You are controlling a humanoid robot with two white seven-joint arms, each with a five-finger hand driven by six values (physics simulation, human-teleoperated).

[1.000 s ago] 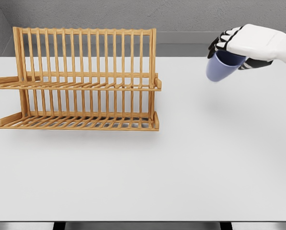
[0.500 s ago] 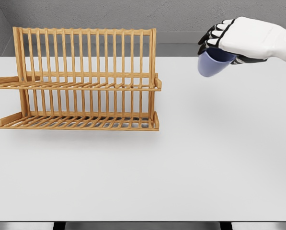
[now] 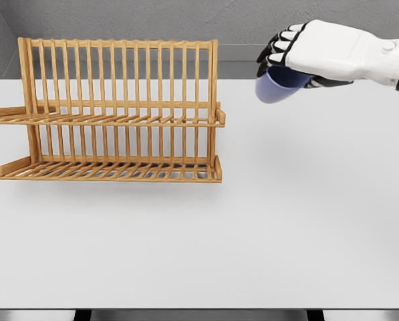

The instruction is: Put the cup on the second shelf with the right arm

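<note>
Since a second ago the right hand (image 3: 289, 57) has slid closer to the rack (image 3: 119, 110), carrying the cup (image 3: 274, 87) with it, and it's a bit higher now too. Fingers are wrapped tight around the blue cup, which hangs tilted under the palm, up off the white surface (image 3: 252, 234), just right of the rack's top corner and not touching it. Second shelf (image 3: 112, 119) sits left of and below the cup, so my guess is it needs more leftward travel, then a drop. Left arm isn't showing anywhere.
</note>
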